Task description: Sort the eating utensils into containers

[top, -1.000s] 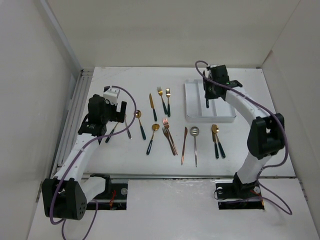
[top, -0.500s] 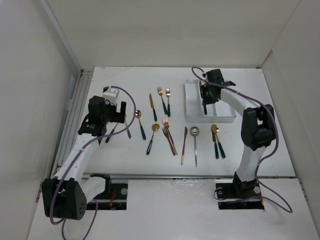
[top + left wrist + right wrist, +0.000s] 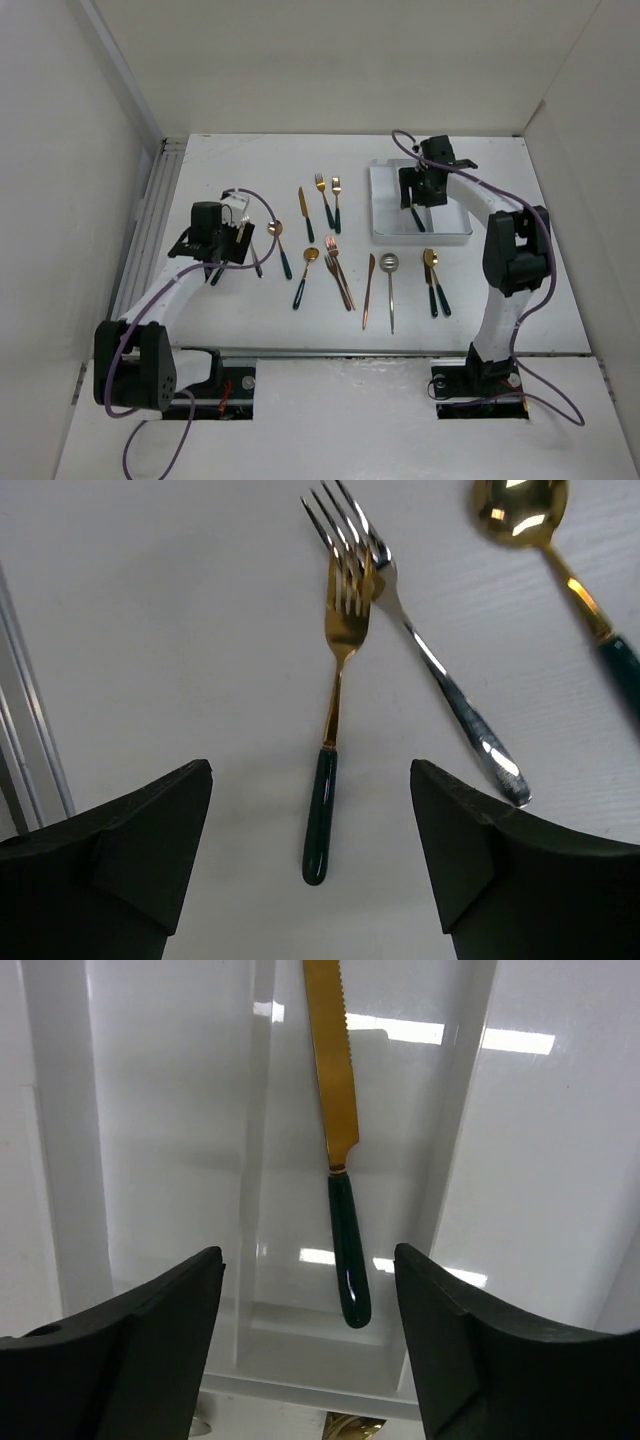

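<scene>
At centre left of the top view, the left gripper [image 3: 226,244] has its jaws apart, straddling a gold fork [image 3: 320,815] whose tines cross a silver fork [image 3: 470,725]. Its next move is probably to close on the green handle alone. More utensils [image 3: 340,272] lie mid-frame on the table [image 3: 500,290]. At upper right, the right gripper [image 3: 418,190] hangs spread and empty over the white tray [image 3: 455,222]. A gold knife [image 3: 335,1090] lies in the tray's middle compartment, so that drop looks done and the arm should lift and fetch another.

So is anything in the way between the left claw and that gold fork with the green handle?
Nothing covers the gold fork below the open left claw. But a silver fork crosses its prongs, and its handle ends beside one finger.
</scene>
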{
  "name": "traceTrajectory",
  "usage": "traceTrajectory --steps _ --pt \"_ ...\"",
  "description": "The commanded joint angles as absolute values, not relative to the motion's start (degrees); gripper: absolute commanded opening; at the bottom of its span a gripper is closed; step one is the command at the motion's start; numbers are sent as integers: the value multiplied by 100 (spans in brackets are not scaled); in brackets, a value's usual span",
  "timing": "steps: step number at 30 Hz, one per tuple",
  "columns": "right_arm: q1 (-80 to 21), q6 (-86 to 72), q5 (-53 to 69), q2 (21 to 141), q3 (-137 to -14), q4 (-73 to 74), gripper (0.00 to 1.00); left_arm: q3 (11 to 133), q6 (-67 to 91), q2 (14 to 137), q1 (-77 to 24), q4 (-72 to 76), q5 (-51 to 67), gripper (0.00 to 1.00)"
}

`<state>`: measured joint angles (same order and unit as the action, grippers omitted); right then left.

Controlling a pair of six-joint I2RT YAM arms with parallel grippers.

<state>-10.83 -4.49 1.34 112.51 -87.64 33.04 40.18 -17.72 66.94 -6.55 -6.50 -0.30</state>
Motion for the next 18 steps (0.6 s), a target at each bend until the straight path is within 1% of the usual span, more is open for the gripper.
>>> traceTrajectory --steps 1,2,3,4,7,9,11,15,16,18 --pt "-1203 -413 185 10741 -8956 3226 76 4253 -2399 7100 -659 -1203 -141 77" --pt "-1204 -413 185 10592 -8956 3173 77 4341 -2399 7406 -659 -1291 -141 75" --pt "-1265 -474 185 10513 -8904 3173 88 4525 -2460 7566 -598 -1362 -141 72" --pt "-1266 -475 185 10433 -8903 3173 95 4631 -2461 7724 -598 -1545 -141 71" --pt "-1371 -527 185 10152 -8842 3042 95 4843 -2513 8182 -484 -1809 113 67" --pt "-1441 -527 124 9985 -8842 3041 95 4843 -2514 8296 -483 -1863 228 67" --pt "-1502 -527 44 9879 -8789 3041 95 4843 -2514 8358 -483 -1916 229 67" --pt "-1503 -527 44 9651 -8675 2988 95 4729 -2514 8639 -431 -1916 26 62" --pt "-1503 -527 44 9572 -8623 2988 95 4729 -2514 8744 -361 -1916 26 62" --pt "-1503 -527 44 9510 -8622 2988 95 4729 -2566 8868 -308 -1916 26 59"
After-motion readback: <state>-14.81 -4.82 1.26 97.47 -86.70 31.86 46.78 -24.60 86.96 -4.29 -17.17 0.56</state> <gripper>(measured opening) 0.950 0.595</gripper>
